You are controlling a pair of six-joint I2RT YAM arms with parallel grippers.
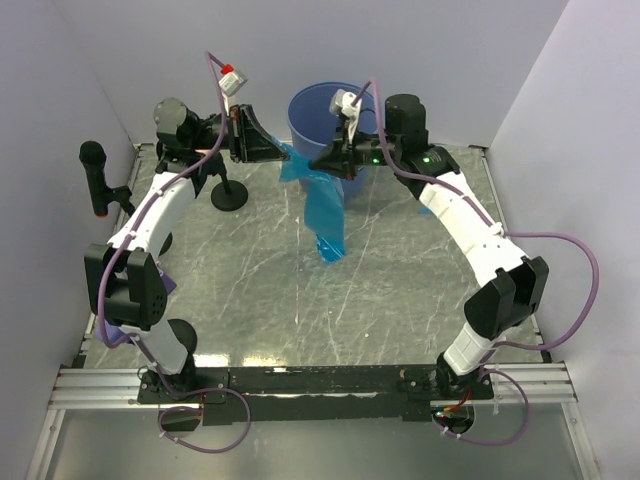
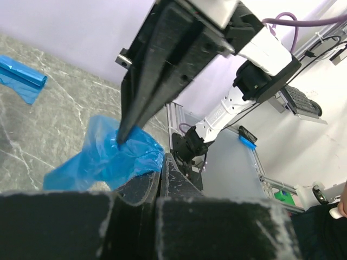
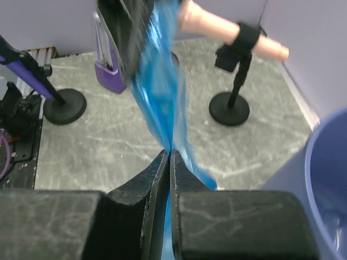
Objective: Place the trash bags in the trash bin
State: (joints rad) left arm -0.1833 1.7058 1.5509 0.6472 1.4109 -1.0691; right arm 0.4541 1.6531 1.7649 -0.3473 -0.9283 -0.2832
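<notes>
Your right gripper (image 3: 169, 154) fills the bottom of its wrist cam, jaws pinched tight on the trash bag (image 1: 326, 215). Your left gripper (image 2: 161, 160) is clamped on the same film from the 9 o'clock side, so both arms have its top end. From above, the bag's long axis runs 12 to 6. The top is bunched between the two pinches right at the near rim of the trash bin (image 1: 298, 125), and the tail droops down toward the table at 6. The bin sits at 12 o'clock from both grips and closest to the right one, so I'd guess the right arm leads. You'll want that tail lifted over the rim, or it could end up hanging outside.
</notes>
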